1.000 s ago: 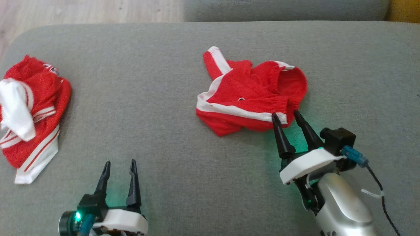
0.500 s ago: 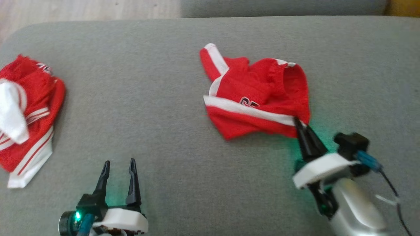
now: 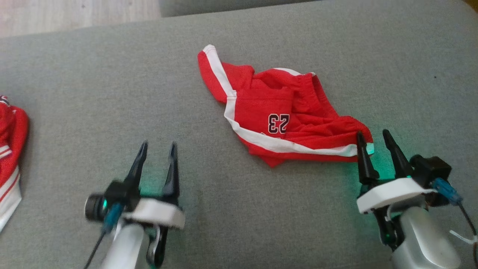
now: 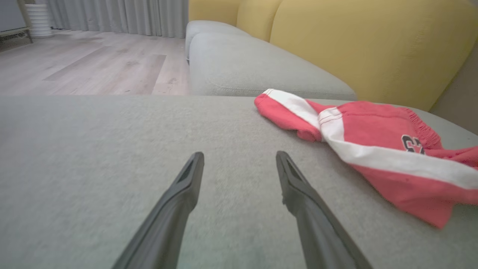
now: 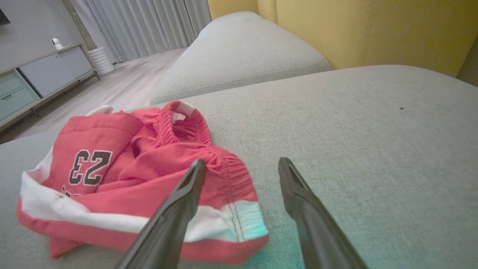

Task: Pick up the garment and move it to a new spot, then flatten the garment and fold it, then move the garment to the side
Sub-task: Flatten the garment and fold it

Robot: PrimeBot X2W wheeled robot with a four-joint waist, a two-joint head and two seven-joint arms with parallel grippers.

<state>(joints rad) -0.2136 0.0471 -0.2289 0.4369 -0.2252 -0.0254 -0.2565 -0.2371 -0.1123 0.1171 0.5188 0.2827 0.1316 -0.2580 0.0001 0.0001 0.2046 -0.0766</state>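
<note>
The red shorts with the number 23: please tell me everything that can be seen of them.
Red shorts of soft knit-looking fabric, with white side stripes, a gathered elastic waistband and a dark number 23. They lie crumpled, partly folded over, on the grey cushion. The open right gripper stands at their white-hemmed corner; contact cannot be told.

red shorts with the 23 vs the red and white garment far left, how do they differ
The red shorts lie central; the red and white garment is cut off at the head view's left edge. The shorts show a 23; the garment, thin red stripes. The right gripper is at the shorts' corner, not the garment's. Both lie on the grey cushion.
</note>
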